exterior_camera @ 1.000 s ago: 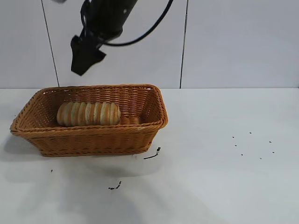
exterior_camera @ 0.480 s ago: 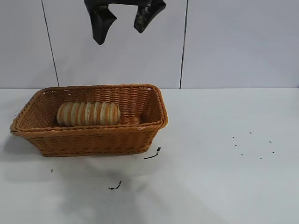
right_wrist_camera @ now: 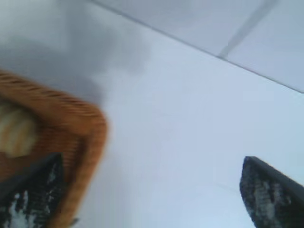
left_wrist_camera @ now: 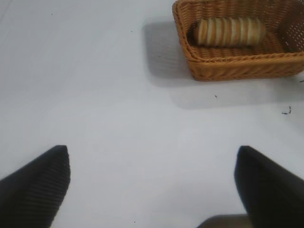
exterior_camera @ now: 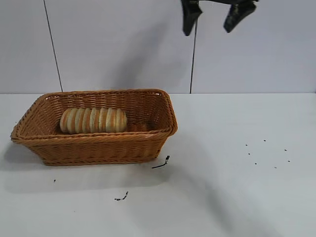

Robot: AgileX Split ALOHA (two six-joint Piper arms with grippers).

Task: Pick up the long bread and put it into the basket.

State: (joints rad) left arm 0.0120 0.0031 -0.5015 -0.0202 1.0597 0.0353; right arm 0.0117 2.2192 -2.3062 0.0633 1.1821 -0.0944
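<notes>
While one long bread [exterior_camera: 93, 120] lies lengthwise inside the one basket [exterior_camera: 94, 147], a single pincer [exterior_camera: 212, 17] hangs high near the top edge of the exterior view, well apart from the basket and to its right. Its two dark fingers [exterior_camera: 189, 19] stand wide apart with nothing between them; the arm above them is cut off by the frame.

The basket sits on the left part of the white tabletop [exterior_camera: 237, 187]. A few small dark specks dot the tabletop near the basket and farther to the right.

From the left wrist view, the left pincer [left_wrist_camera: 152, 185] shows two dark fingertips spread wide over bare tabletop, with the basket [left_wrist_camera: 237, 71] and the bread [left_wrist_camera: 229, 31] far off. The right wrist view is blurred: the right pincer [right_wrist_camera: 152, 190] is wide, and a basket corner [right_wrist_camera: 90, 137] shows.
</notes>
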